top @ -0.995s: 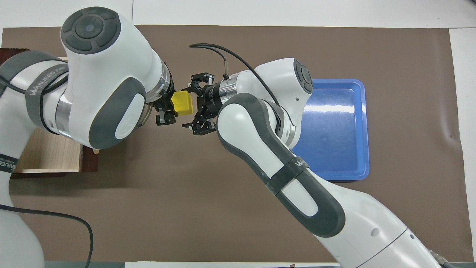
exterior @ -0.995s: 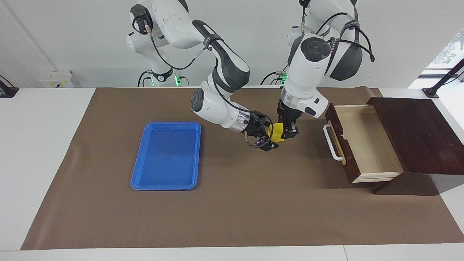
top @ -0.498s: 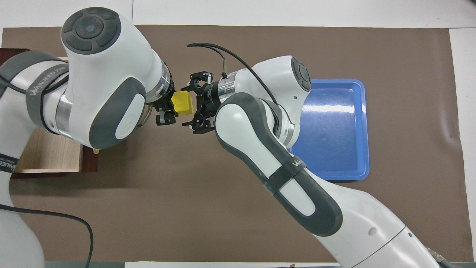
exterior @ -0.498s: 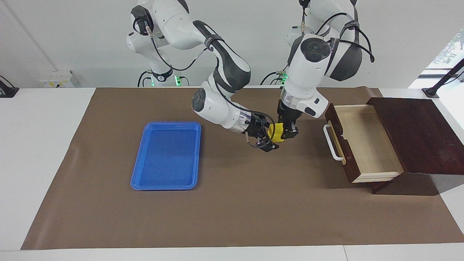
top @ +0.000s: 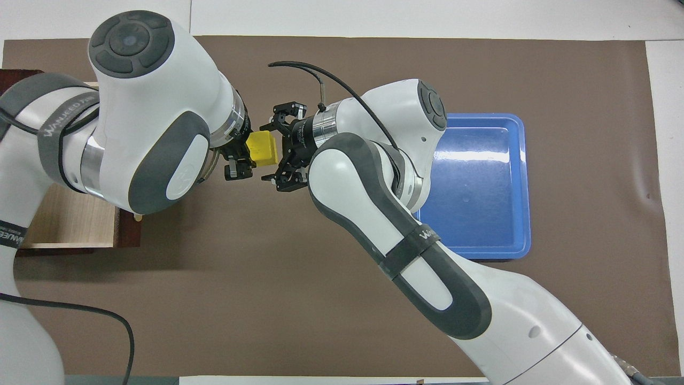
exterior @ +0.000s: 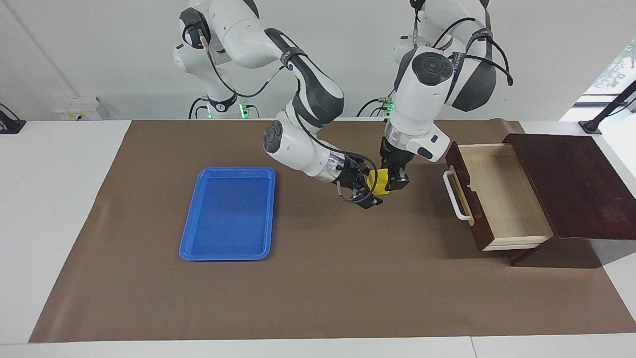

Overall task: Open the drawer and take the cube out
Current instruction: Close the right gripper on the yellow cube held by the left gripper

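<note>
Above the brown mat [exterior: 318,278], between tray and drawer: one yellow cube [exterior: 380,181], held off the surface, clamped in the left gripper [exterior: 391,182], which points down. One right gripper [exterior: 368,192] comes in sideways from the tray's end, its fingers spread either side of the cube and not visibly clamped; the cube lies straight ahead of it, so closing looks to be all a handover needs. One drawer [exterior: 497,194], pulled out, pale inside bare. One blue tray [exterior: 228,214], nothing in it. Arms: two.
</note>
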You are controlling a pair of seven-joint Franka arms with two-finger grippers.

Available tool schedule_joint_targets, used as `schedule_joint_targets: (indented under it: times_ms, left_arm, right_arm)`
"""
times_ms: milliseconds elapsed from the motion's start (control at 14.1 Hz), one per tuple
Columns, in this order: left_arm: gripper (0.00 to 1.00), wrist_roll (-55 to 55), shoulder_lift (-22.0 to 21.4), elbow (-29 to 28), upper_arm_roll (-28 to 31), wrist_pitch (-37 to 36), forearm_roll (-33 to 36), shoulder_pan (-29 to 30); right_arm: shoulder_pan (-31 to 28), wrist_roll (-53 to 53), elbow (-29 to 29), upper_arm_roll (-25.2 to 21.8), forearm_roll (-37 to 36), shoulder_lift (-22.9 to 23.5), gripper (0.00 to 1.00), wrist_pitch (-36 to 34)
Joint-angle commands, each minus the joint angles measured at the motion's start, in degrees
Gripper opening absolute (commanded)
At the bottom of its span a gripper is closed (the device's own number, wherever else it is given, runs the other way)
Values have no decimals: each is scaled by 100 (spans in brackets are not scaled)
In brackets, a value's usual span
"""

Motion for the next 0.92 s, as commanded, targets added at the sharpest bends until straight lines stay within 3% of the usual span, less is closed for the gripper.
schedule_joint_targets:
  times_ms: [0,71,142,853]
  left_arm:
    - [0,-56,-15,-64,82,77,-41,-67]
    - [0,-56,-24,-73,82,77,-41,-67]
    - [0,-56,-24,-73,74,77,-41,-67]
    - [0,32,-24,-73,74,94,-23,-67]
  right_arm:
    - [-24,371,280,3,-160,119,49,-82]
    - [-24,424,298,3,-160,128,19,-74]
    - [-33,520,324,3,-151,163,0,-65]
    - [-120,521,562,-6,-178,198,0,-136]
